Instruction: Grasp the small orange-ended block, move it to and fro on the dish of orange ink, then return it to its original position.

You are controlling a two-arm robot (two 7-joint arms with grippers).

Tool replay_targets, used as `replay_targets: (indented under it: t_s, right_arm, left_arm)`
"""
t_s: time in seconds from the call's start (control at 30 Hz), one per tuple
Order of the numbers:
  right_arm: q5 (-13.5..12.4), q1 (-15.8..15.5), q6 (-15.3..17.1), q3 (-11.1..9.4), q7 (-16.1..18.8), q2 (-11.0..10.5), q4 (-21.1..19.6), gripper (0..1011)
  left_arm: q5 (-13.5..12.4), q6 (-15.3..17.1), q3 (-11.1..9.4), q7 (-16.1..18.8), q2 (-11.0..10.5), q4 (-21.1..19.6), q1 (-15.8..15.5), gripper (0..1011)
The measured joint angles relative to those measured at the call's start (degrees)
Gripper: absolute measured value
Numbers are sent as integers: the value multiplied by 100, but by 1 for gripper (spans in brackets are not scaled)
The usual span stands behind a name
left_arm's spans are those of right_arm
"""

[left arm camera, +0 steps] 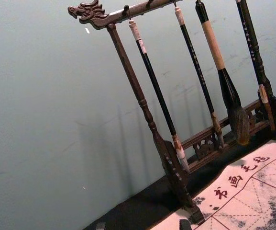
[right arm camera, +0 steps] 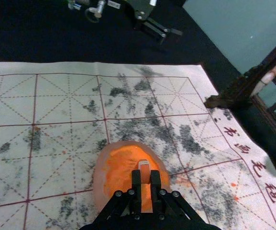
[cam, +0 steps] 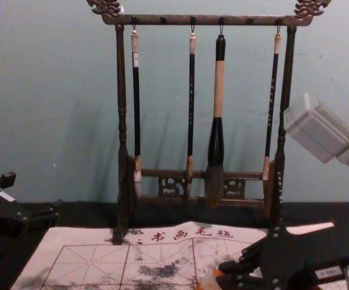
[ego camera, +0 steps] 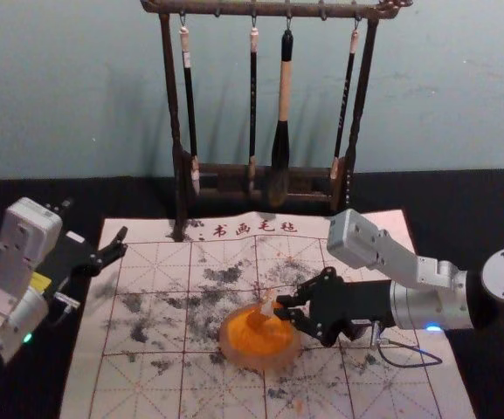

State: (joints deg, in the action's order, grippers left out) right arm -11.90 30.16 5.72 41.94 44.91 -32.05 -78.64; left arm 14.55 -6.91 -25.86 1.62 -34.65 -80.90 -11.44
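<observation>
Low in the head view's centre, the right pincer (right arm camera: pixel 145 175) is clasping the block (right arm camera: pixel 144 166) at the dish (right arm camera: pixel 100 179); grasping is done, inking is seemingly underway, returning is remaining. At centre left, the left pincer (ego camera: pixel 95 219) is idling, spread apart.

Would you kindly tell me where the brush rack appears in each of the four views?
Head view: the rack stands upper middle, behind the mat, beyond the right pincer.
Chest view: centre, its top bar near the upper edge.
Left wrist view: large, aslant, with a carved end.
Right wrist view: partly cut off, its foot by the mat's corner.
Shared landmark: the printed characters on the mat.
</observation>
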Motion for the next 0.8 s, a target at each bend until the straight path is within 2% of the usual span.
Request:
replay_targets:
  t_s: [0.37, 0.8]
  right_arm:
    - [6, -28, 70, -82, -68, -86, -90, 90]
    - [-55, -302, 160, -164, -84, -379, -537, 90]
  left_arm:
    - [0, 0, 0, 0, 0, 0, 0, 1001]
    - [0, 0, 0, 0, 0, 0, 0, 1001]
